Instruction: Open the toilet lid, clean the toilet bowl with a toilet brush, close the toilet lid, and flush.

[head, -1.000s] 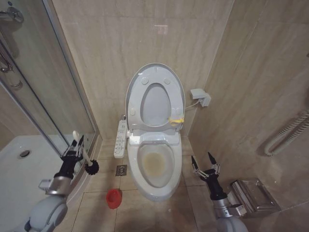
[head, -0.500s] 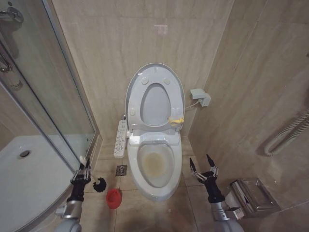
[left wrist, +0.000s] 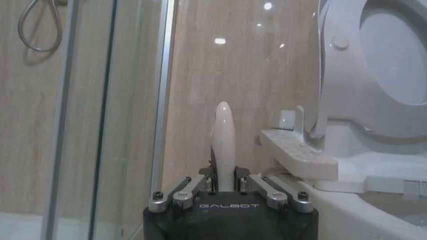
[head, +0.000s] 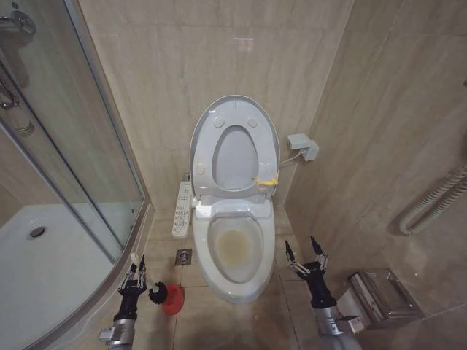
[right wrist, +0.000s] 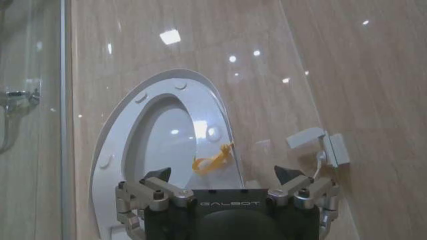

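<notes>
Holding the toilet brush (head: 149, 287) by its thin white handle, my left gripper (head: 134, 271) sat low beside the toilet bowl (head: 235, 251), on the shower-screen side, its fingers clamped together on the stick. From the left wrist camera I saw the handle's rounded tip (left wrist: 223, 140) standing up between the closed fingers. Its dark bristle head hung just at the rim of the small red cup holder (head: 173, 299) on the floor tiles, near the bowl's front corner; I could not tell whether bristles and cup touched. My right gripper (head: 303, 253) hovered on the bowl's other side, near the wall, fingers spread wide apart and gripping nothing. Behind the bowl, the toilet lid (head: 235, 149) stood raised against the wall with the seat ring up against it, a yellow tie (head: 266, 181) at the seat's edge. Brownish-yellow staining marked the inside of the bowl, and a floor drain (head: 183, 257) lay just beside its base
</notes>
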Available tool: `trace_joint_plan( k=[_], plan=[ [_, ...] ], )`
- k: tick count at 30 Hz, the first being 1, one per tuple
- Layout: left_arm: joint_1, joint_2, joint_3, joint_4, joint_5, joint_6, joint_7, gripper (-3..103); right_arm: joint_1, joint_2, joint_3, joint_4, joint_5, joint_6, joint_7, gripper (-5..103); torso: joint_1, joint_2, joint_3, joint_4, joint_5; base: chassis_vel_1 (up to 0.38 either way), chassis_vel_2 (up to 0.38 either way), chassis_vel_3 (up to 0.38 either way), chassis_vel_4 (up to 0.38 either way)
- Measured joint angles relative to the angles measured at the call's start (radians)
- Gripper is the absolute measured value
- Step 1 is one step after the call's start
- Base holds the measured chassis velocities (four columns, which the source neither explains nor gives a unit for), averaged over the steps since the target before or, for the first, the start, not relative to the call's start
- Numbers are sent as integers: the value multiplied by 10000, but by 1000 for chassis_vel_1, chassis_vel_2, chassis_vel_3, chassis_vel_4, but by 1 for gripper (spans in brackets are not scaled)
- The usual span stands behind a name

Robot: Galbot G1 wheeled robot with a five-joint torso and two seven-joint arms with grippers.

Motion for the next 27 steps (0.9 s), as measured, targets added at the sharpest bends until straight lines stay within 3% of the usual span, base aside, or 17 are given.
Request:
trace_joint_plan(
  k=[27],
  plan=[
    [-1810,-623,350,2661,517,100,437,19,85,25,-106,-348,28,123,-129,100,1,0,0,1,1,0,0,0,0]
  ],
)
